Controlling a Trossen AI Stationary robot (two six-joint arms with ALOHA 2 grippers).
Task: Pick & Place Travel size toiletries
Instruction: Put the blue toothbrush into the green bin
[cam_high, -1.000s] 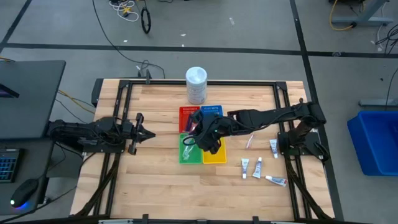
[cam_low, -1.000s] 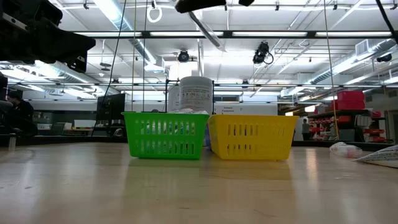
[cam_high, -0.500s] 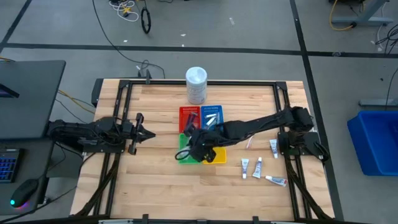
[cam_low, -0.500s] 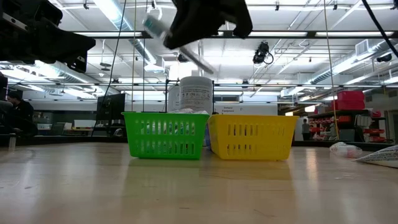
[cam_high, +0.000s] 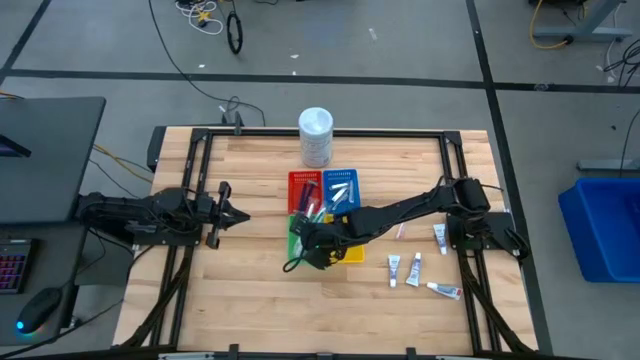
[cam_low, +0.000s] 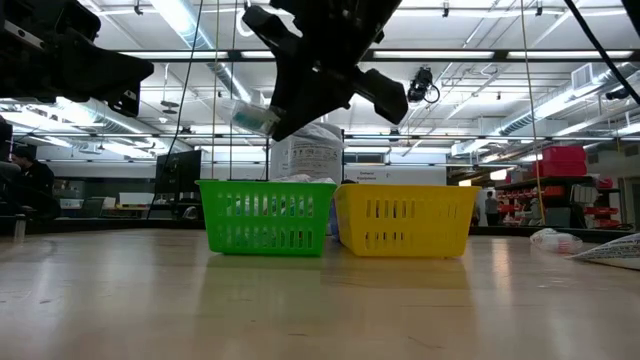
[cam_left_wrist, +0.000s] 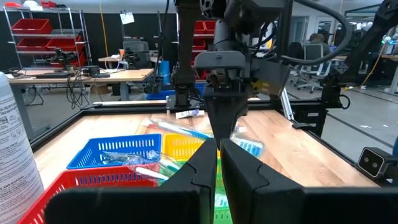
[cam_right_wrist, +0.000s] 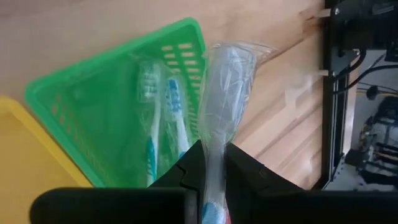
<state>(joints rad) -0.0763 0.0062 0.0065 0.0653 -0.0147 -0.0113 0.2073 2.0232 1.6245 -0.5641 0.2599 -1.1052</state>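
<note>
My right gripper (cam_high: 312, 250) hangs over the green basket (cam_high: 296, 232), shut on a toothbrush in a clear wrapper (cam_right_wrist: 222, 87). In the low view the gripper (cam_low: 320, 70) is above that basket (cam_low: 266, 215), and the wrapped end (cam_low: 252, 116) sticks out to one side. Two more wrapped toothbrushes (cam_right_wrist: 165, 124) lie flat in the green basket (cam_right_wrist: 93, 87). Small white tubes (cam_high: 403, 268) lie on the wood at the right. My left gripper (cam_high: 243, 215) waits shut at the table's left side. My right gripper pinches the wrapped toothbrush (cam_right_wrist: 214, 146) between its two fingers (cam_right_wrist: 186, 177). It comes slanting down from the table's right. The toothbrush runs on forward past the fingertips, along the fingers. It is lifted clear, tilted, with its free end (cam_low: 252, 116) over the green basket.
The yellow basket (cam_high: 350, 256) stands against the green one, and the red (cam_high: 302, 186) and blue (cam_high: 342, 184) baskets sit behind them. A tall white tub (cam_high: 316, 136) stands at the far edge. A sachet (cam_high: 402, 228) and another tube (cam_high: 444, 290) lie at the right.
My right gripper has come down and toward the table's near-left, from over the middle of the baskets to over the green one. It rolled as it went. The wrapped toothbrush came along in its hold and now shows low above the green basket.
</note>
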